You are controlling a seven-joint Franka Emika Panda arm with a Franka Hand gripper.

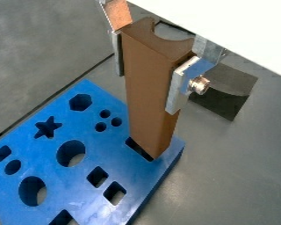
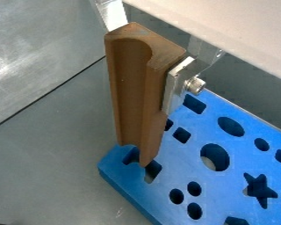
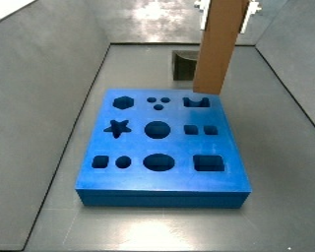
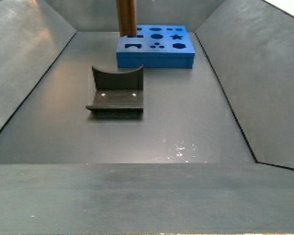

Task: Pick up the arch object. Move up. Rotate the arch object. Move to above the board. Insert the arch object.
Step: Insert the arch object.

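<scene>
One of my silver fingers (image 1: 184, 79) sits closest to the lens, pressed flat on the arch object (image 1: 149, 97). This object is a tall brown piece with one rounded side, standing upright. My gripper (image 1: 149, 53) is pinching it near its upper end, one finger on each narrow side, above the far corner of the board (image 3: 173, 148).

In a side view the arch object (image 3: 220, 44) hovers above the arch-shaped cut-out (image 3: 196, 99), which lies at about 1 o'clock on the blue board. The star is at about 9 o'clock and the large circle is near the middle. In both wrist views the lower end is seen over this cut-out. It seems to be still above the board, but I cannot tell how high.

The dark fixture (image 4: 115, 92) stands on the floor well apart from the board and holds nothing.

I judge that the picking, lifting, turning and carrying are done and the insertion is now in hand. The next move calls for lining up over the cut-out, then lowering, keeping the piece vertical and its rounded side matched to the curve of the hole. If it tilts, it could jam on the edge.
</scene>
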